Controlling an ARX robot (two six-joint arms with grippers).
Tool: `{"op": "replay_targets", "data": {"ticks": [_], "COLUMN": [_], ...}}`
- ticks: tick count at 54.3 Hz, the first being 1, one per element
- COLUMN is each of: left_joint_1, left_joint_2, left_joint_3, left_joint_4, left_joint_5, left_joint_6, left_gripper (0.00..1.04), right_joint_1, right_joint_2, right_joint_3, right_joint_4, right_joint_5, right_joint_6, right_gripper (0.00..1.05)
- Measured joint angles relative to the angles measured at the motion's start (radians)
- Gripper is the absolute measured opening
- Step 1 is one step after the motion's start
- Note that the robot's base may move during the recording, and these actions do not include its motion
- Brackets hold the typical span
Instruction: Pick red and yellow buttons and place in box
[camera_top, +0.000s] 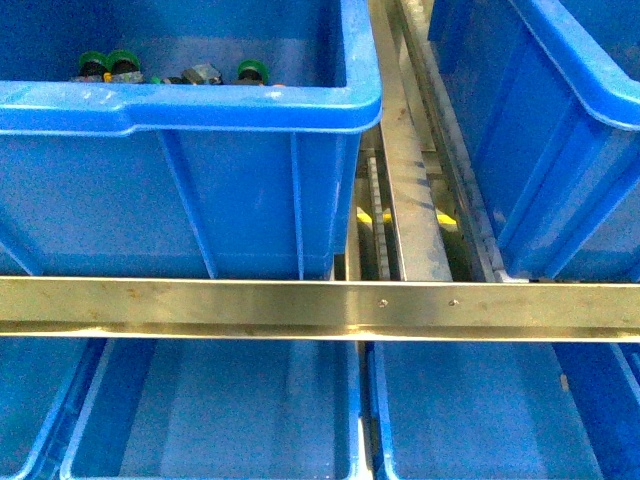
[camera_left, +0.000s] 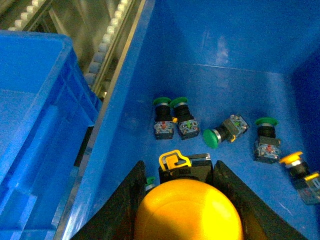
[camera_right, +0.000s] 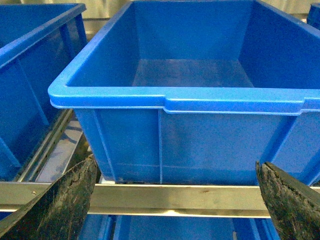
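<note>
The front view shows several blue bins: one upper left bin (camera_top: 250, 110), one upper right bin (camera_top: 560, 110), and a row of lower bins along the bottom. A shiny metal bar (camera_top: 200, 305) runs across the middle of the frame. Three green buttons (camera_top: 122, 62) show at the back of the upper left bin, and their caps and part of their bodies can be seen here. Only the wrist views show the grippers. The left wrist view looks down into a button bin (camera_left: 225, 50). There the left gripper (camera_left: 179, 172) is clamped on the held yellow button (camera_left: 187, 212), and its round cap sits between the two black fingers (camera_left: 122, 205). On the bin floor I count five green ones: two touching side by side (camera_left: 170, 116), one tipped on its side (camera_left: 222, 132), one more (camera_left: 266, 135) just past it, and one (camera_left: 150, 181) half hidden beside a finger. A second yellow button (camera_left: 295, 162) lies near the bin wall. The marks on the button bodies are too small to read. The right wrist view shows the right gripper (camera_right: 175, 195) with its jaws wide apart and holding nothing, in front of an empty blue bin (camera_right: 190, 97). One more side bin (camera_right: 30, 65) stands just beside it
</note>
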Motion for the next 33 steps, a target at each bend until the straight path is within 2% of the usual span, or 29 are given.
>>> {"op": "replay_targets", "data": {"ticks": [8,20,33], "left_joint_1": [0.063,0.105,0.176], "left_joint_2": [-0.277,-0.575,-0.740], "left_joint_3": [-0.245,-0.514,-0.660], "left_joint_4": [0.018,0.017,-0.062], "left_joint_5": [0.125,0.209,0.284], "left_joint_6": [-0.015,-0.045,-0.064], "left_gripper": [0.33,0.33,0.33], "right_joint_1": [0.000,0.000,0.000], "right_joint_2": [0.001,0.000,0.000], "right_joint_3": [0.000,0.000,0.000], "right_joint_4": [0.000,0.000,0.000], "right_joint_5": [0.000,0.000,0.000], "right_joint_6": [0.000,0.000,0.000], "right_gripper": [0.97,0.97,0.97]}}
